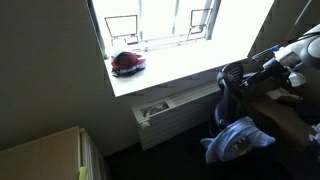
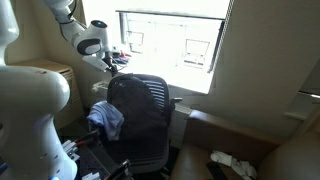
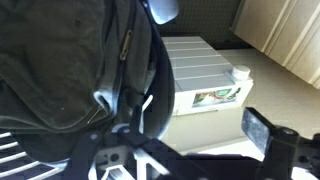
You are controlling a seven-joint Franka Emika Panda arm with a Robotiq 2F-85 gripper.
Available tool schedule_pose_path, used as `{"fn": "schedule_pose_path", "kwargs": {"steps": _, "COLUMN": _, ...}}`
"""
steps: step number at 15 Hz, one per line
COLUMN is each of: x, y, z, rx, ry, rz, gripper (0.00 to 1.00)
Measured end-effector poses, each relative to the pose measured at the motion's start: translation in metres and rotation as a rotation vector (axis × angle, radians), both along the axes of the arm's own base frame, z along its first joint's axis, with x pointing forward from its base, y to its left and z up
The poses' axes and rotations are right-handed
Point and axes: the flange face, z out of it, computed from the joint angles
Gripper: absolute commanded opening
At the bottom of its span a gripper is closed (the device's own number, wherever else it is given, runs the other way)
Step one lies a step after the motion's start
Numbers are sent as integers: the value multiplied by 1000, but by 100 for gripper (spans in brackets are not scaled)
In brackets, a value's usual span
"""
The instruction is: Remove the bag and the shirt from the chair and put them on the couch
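My tool point(image 3: 165, 135) hangs close over the dark bag point(image 3: 60, 70), which fills much of the left half of the wrist view with its creased, olive-black fabric and a strap running down its side. One finger point(image 3: 265, 130) stands far out to the side, with a clear gap between it and the bag. The other finger is in front of the fabric. The jaws are spread wide and are not clamped on anything.

In an exterior view my white arm reaches in from the edge, with the tool point(image 1: 262, 68) at the top of the black office chair point(image 1: 228, 100). There the bag is hard to separate from the chair's own black. In both exterior views the blue shirt point(image 1: 238, 138) lies crumpled low on the chair, below and apart from the tool, and it spills over the side of the seat point(image 2: 105, 118).

The chair point(image 2: 140, 110) stands in front of the bright window, and the tool point(image 2: 113, 62) sits just above its backrest. The brown couch point(image 2: 270, 150) is right beside the chair, and some pale crumpled cloth point(image 2: 232, 163) lies on it.

Under the window runs a white ribbed heater point(image 1: 175, 108), which the wrist view shows just beyond the bag point(image 3: 200, 70). A red rounded object point(image 1: 127, 63) rests on the sill.
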Motion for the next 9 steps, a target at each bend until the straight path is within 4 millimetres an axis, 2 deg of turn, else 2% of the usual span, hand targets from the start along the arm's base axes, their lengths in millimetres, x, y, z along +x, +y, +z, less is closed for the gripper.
{"fn": "schedule_pose_path", "kwargs": {"steps": 2, "x": -4, "y": -12, "z": -14, "rx": -76, "ry": -45, "rz": -18, "gripper": 100}}
{"fn": "schedule_pose_path", "kwargs": {"steps": 5, "x": -9, "y": -32, "z": -55, "rx": -148, "ry": -52, "rz": -89, "gripper": 100}}
{"fn": "schedule_pose_path", "kwargs": {"steps": 6, "x": -9, "y": -30, "z": -58, "rx": -147, "ry": -45, "rz": -86, "gripper": 100}}
{"fn": "schedule_pose_path", "kwargs": {"steps": 9, "x": -7, "y": -26, "z": -50, "rx": -129, "ry": -56, "rz": -84, "gripper": 100}}
